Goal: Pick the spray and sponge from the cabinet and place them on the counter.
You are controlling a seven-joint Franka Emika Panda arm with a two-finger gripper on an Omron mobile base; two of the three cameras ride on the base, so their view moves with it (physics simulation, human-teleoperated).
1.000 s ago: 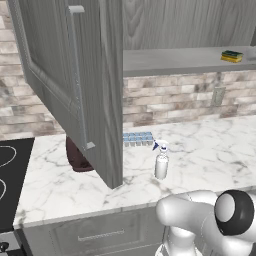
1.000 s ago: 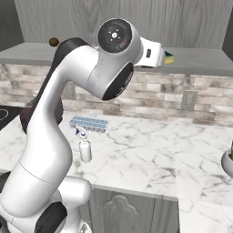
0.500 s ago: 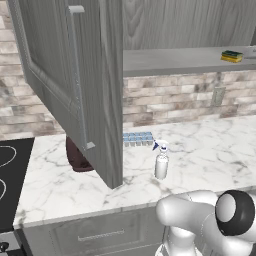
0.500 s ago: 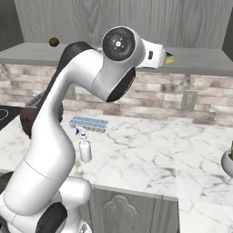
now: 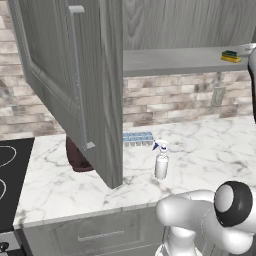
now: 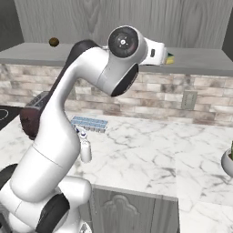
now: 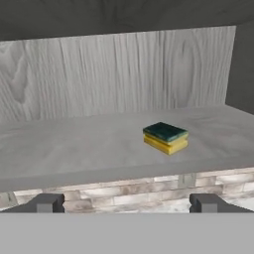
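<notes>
The sponge [image 7: 165,137], yellow with a dark green top, lies on the cabinet's grey inner shelf [image 7: 74,149], toward its right end. My gripper [image 7: 127,203] is open and level with the shelf's front edge. Its two fingertips [image 7: 47,202] stand wide apart, short of the sponge and touching nothing. From the base, the sponge [image 5: 230,56] sits at the far right of the shelf, and in the right base view the sponge [image 6: 169,59] peeks out just past my white hand. The spray [image 5: 161,160] stands upright on the marble counter [image 5: 210,145].
The cabinet door [image 5: 75,75] hangs wide open at the left, reaching out over the counter. A pale blue ice-cube tray [image 5: 137,138] and a dark red toaster [image 5: 77,155] sit by the brick wall. The black stovetop [image 5: 10,170] is at far left. A small brown ball [image 6: 53,42] rests on the shelf.
The arm's elbow has risen slightly and its links have shifted. The hand stays by the sponge with the jaws still wide. Sponge and spray have not moved.
</notes>
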